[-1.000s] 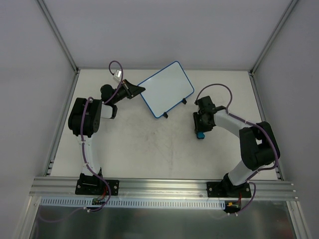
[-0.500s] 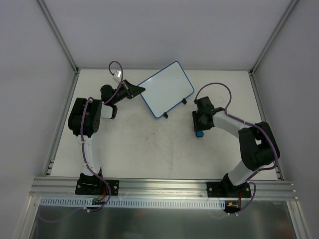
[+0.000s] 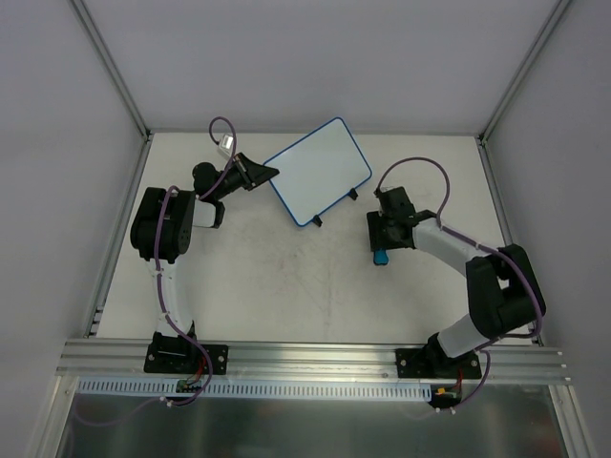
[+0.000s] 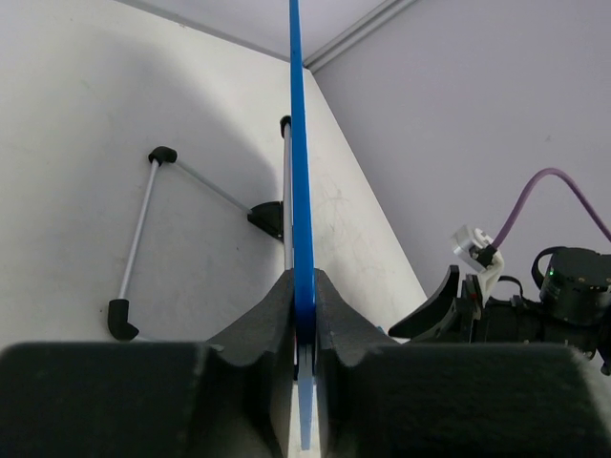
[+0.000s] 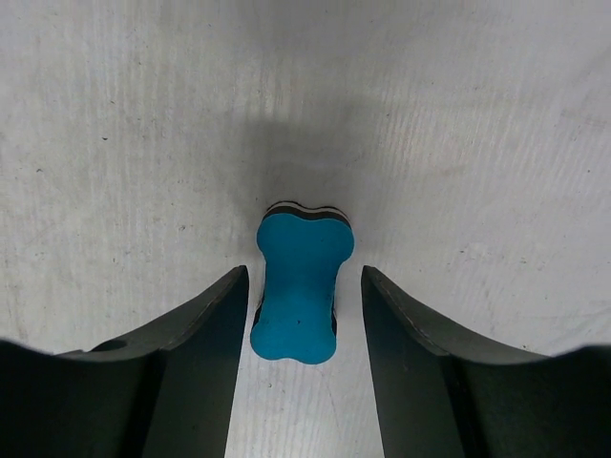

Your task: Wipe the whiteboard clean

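The whiteboard [image 3: 319,172] stands near the middle of the surface's [image 3: 286,286] far edge, its left frame pinched tight in the left end effector [image 4: 304,286]. The right end effector [image 3: 381,252] has its fingers apart, straddling the blue eraser [image 5: 298,291] toward the right edge without touching it. An off-centre closure could twist the eraser askew, and hard wiping may lever the board out of that thin pinch.

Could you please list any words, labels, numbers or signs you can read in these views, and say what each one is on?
None can be read.
The whiteboard face is blank, the eraser top is plain blue, and the white cable connector is too small to show any marking.
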You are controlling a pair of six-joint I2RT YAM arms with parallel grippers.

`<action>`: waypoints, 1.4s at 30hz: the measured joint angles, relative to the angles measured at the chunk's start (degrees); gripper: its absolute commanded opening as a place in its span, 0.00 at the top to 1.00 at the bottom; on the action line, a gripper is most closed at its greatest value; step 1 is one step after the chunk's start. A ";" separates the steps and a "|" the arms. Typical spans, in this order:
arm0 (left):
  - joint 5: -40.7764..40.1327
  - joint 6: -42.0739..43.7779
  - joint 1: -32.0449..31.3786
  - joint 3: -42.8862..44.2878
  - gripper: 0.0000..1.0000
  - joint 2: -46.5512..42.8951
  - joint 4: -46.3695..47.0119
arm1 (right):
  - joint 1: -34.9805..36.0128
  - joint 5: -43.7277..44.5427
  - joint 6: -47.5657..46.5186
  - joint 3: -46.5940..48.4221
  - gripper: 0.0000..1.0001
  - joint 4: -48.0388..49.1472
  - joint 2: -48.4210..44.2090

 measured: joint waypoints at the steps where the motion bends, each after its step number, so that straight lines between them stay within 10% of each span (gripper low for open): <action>1: 0.24 -0.09 0.00 0.00 0.79 0.00 -0.02 | 0.00 0.04 0.00 -0.48 0.45 0.55 -0.66; 13: 1.95 -0.33 -0.48 -0.96 0.59 0.00 -0.17 | 0.11 1.99 -0.04 -6.58 0.45 4.96 -10.29; 16: 1.95 -0.24 -0.46 -1.07 0.44 0.00 -0.13 | 0.11 2.56 -0.04 -7.67 0.44 5.90 -11.39; 20: 1.92 0.09 -0.20 -2.56 0.01 -0.50 -0.31 | 0.11 3.69 -0.02 -9.77 0.44 6.88 -14.49; 24: 1.90 0.96 1.22 -6.54 0.01 -3.26 -0.63 | 0.09 4.20 -0.28 -10.93 0.37 7.89 -18.53; 29: 1.29 1.68 5.53 -15.26 0.01 -11.17 -0.98 | -0.57 2.69 -1.42 -11.10 0.04 10.03 -23.54; 42: -2.36 5.11 8.33 -38.18 0.01 -41.38 -3.52 | -12.50 -6.51 -1.42 -11.10 0.01 11.85 -29.92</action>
